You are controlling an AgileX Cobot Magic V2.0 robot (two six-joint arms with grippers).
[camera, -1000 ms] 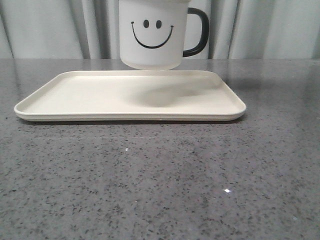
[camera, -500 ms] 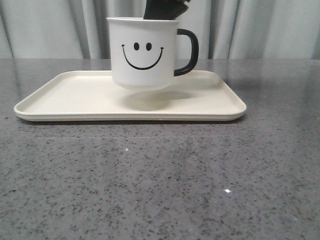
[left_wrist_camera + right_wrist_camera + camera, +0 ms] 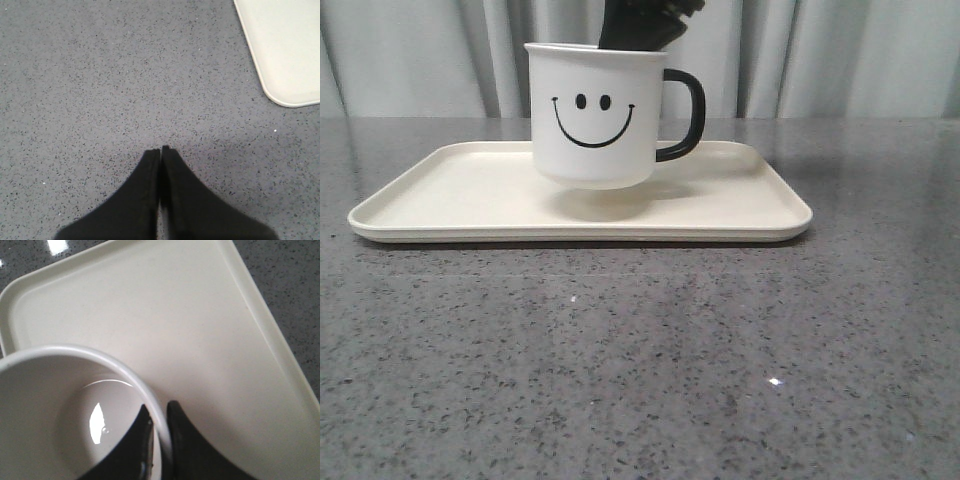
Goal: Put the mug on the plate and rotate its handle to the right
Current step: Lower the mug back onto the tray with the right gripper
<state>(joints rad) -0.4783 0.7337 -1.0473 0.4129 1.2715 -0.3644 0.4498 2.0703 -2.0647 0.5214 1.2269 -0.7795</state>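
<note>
The white mug (image 3: 592, 115) with a black smiley face hangs just above the cream plate (image 3: 450, 200), its black handle (image 3: 684, 115) pointing right in the front view. My right gripper (image 3: 159, 412) is shut on the mug's rim (image 3: 90, 352), one finger inside and one outside; its dark body shows above the mug (image 3: 640, 22). The plate fills the right wrist view (image 3: 200, 330). My left gripper (image 3: 161, 148) is shut and empty over bare countertop, with a corner of the plate (image 3: 285, 50) off to one side.
The plate lies on a grey speckled countertop (image 3: 640, 370). A pale curtain (image 3: 840, 55) hangs behind the table's far edge.
The mug has come down and a little to the left, from high above the plate's far edge to just over its surface. The handle stays pointing right.
</note>
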